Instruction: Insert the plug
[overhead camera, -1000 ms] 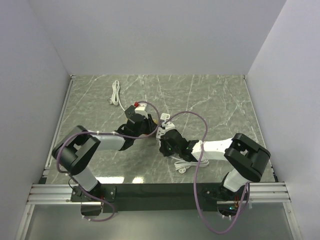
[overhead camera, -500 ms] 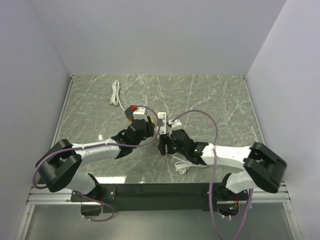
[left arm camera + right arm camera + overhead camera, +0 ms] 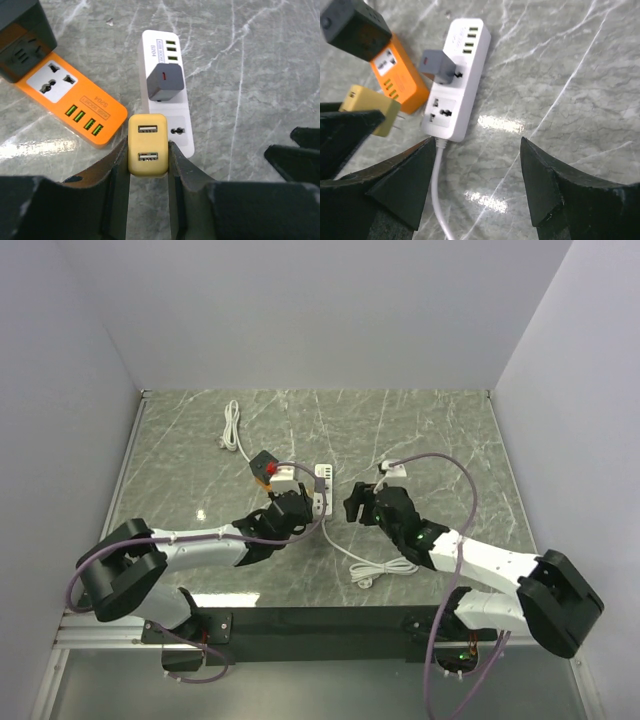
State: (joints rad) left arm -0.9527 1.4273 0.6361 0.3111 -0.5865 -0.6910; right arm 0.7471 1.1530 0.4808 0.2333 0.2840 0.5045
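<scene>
In the left wrist view my left gripper (image 3: 148,146) is shut on a yellow plug (image 3: 148,150) with two USB ports, held just short of the near end of the white power strip (image 3: 172,107). A grey adapter (image 3: 165,81) sits in the strip's middle socket; the near socket (image 3: 178,131) is free. The right wrist view shows the yellow plug (image 3: 369,109) with its prongs pointing at the white strip (image 3: 455,95). My right gripper (image 3: 477,147) stands open with nothing between its fingers, to the right of the strip. From above, the left gripper (image 3: 292,508) and right gripper (image 3: 353,502) flank the strip (image 3: 322,486).
An orange power strip (image 3: 75,100) lies left of the white one, with a black cube adapter (image 3: 20,37) at its far end. The white strip's cord (image 3: 368,565) runs toward the near edge. A loose white cable (image 3: 232,430) lies at the back left.
My right gripper has opened and pulled back to the right, away from the white strip. The left arm has shifted slightly nearer with the yellow plug still in it.
</scene>
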